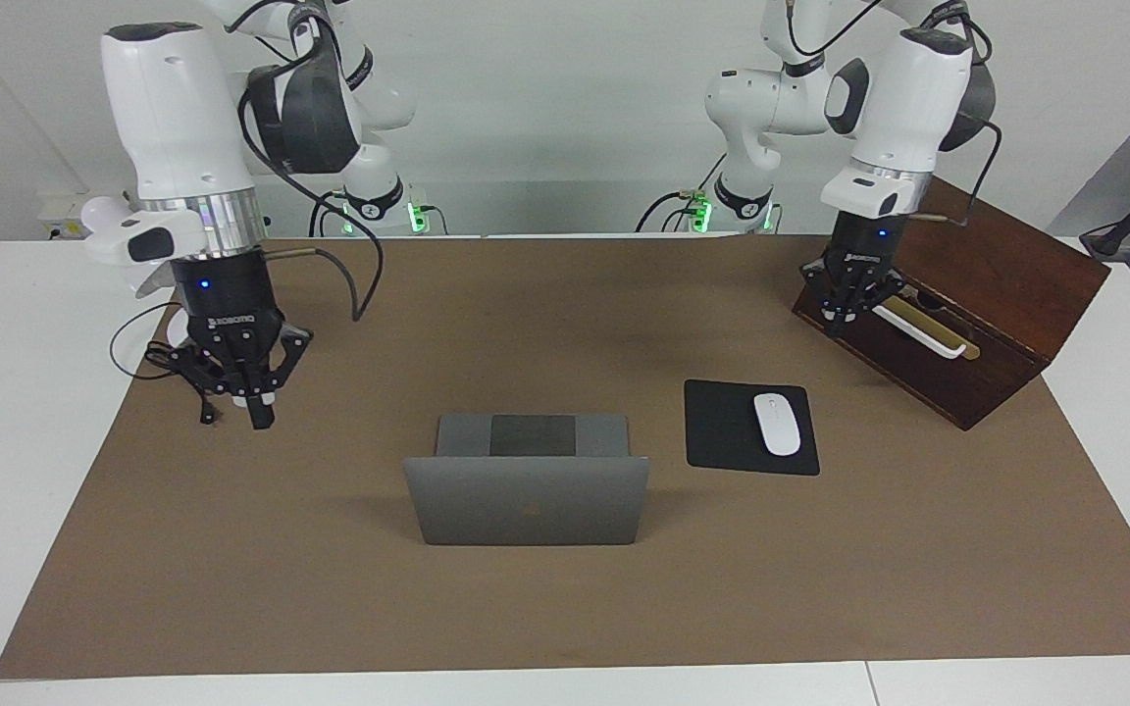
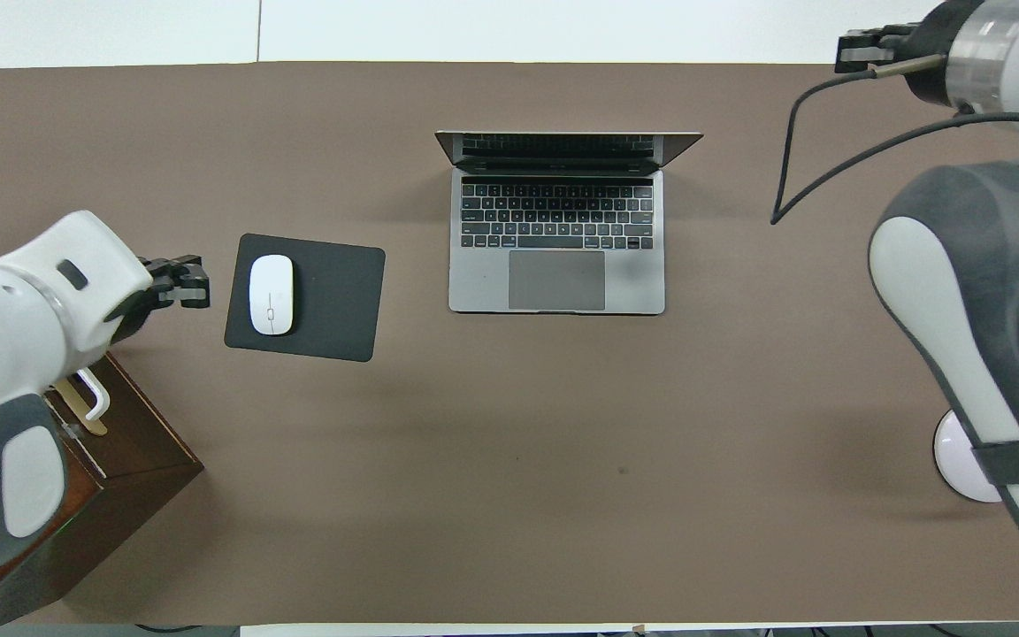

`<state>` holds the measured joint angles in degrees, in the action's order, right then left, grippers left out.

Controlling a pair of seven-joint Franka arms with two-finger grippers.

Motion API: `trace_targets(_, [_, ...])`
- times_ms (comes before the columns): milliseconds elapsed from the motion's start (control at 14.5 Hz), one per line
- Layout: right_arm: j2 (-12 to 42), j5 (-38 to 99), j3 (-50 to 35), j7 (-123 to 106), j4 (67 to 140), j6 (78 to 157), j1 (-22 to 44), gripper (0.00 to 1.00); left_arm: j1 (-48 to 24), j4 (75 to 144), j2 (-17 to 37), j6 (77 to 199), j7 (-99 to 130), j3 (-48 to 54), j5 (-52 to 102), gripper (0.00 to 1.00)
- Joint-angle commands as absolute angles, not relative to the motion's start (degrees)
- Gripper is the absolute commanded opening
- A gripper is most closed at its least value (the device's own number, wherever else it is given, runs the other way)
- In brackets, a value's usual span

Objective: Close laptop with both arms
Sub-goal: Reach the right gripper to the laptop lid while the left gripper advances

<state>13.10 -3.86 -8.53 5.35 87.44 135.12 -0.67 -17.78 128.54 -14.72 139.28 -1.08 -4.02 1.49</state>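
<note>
The laptop (image 1: 526,510) (image 2: 556,248) stands open in the middle of the brown mat, its silver-grey lid about upright and its keyboard deck toward the robots. My right gripper (image 1: 257,418) (image 2: 847,51) hangs shut and empty over the mat toward the right arm's end of the table, well clear of the laptop. My left gripper (image 1: 844,323) (image 2: 197,288) is shut and empty too, high over the mat between the wooden box and the mouse pad. Neither gripper touches the laptop.
A black mouse pad (image 1: 722,427) (image 2: 333,301) with a white mouse (image 1: 777,424) (image 2: 271,295) lies beside the laptop. A dark wooden box (image 1: 1006,284) (image 2: 129,451) with a white handle stands at the left arm's end. A white lamp base (image 2: 959,451) and cable (image 1: 204,407) lie at the right arm's end.
</note>
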Motion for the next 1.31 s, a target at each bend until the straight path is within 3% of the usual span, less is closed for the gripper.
trace_targets(0, [17.31,-6.50,-9.49,12.45,82.36,135.61,0.26,0.00,-22.31,137.79,-18.89,148.59,-2.20,-4.83,2.11,0.00])
trace_targets(206, [20.73,-12.98,-10.54,20.98,81.48,140.00,1.67,0.00,-26.79,142.28,-18.29,156.86,-2.28,-4.92,2.11,0.00])
trace_targets(413, [22.41,-19.49,-13.09,29.94,79.63,138.96,3.85,0.00,-31.62,146.33,-14.69,168.45,-2.37,-4.92,2.11,0.00])
trace_targets(757, [22.41,-22.15,-12.92,39.63,79.54,136.85,8.96,0.00,-36.82,146.43,-3.45,184.72,-2.55,-4.92,2.11,0.00])
trace_targets(964, [23.46,-22.85,-12.66,42.88,79.45,136.85,10.45,0.00,-37.35,145.90,-0.54,188.77,-2.46,-4.92,2.11,0.00])
trace_targets(1239, [27.76,-25.57,-12.39,46.22,74.11,136.32,12.65,0.00,-38.32,144.15,4.91,194.67,-2.29,-4.92,2.11,0.00])
